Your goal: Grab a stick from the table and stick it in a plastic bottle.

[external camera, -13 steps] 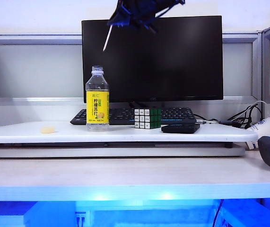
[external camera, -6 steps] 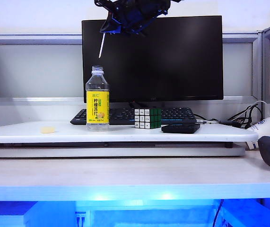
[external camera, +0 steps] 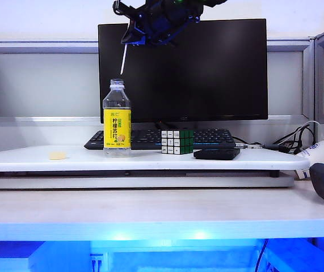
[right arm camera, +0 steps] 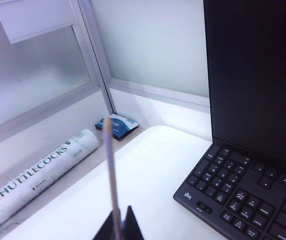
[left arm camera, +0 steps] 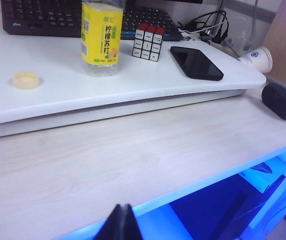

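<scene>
Stick [external camera: 123, 59] dropped nearer bottle [external camera: 117, 119]; R tool [external camera: 132, 38] clamps it.

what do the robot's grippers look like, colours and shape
The right gripper is black and angular with blue parts, on a dark arm at the top of the exterior view. The wrist views show the left gripper only as black, pointed fingertips. No cables or markings visible.

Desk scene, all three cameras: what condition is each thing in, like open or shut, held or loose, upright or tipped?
plastic bottle: upright, capless, nothing inside
stick: gripped, hanging above the bottle
right gripper: shut on the stick, high over the shelf
left gripper: shut, holding nothing, near the table's front edge
paper cup: tipped on its side
monitor: screen dark
</scene>
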Robot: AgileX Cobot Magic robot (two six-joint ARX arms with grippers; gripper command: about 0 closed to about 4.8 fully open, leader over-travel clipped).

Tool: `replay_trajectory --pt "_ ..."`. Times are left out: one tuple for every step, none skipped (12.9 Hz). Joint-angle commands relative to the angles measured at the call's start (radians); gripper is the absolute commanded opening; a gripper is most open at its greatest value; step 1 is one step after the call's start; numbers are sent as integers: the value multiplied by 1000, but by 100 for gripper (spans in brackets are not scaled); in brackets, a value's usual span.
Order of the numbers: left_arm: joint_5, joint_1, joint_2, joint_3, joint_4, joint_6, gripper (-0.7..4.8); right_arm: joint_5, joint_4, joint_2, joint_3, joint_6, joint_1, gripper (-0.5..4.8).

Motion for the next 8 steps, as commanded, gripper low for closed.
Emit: replay_trajectory --pt "3 1 0 0 -10 5 -5 0 38 15 7 -6 10 -5" --pt "2 1 0 0 -10 5 -5 1 39 18 7 -7 12 -5" --pt "-4 0 0 0 -10 6 -4 0 41 22 7 -7 13 -6" --pt "-14 1 0 0 -10 16 -5 1 40 24 7 -7 13 -5" --pt "-18 1 0 0 -10 39 -5 0 41 28 7 -7 15 -5" --pt "-22 1 0 0 -10 66 -4 0 39 29 6 -7 15 -6" --pt "-23 0 0 0 -10 76 -5 0 42 35 7 -8 20 -6" --pt "-24 1 0 0 -9 76 -4 0 45 35 7 -8 22 -6"
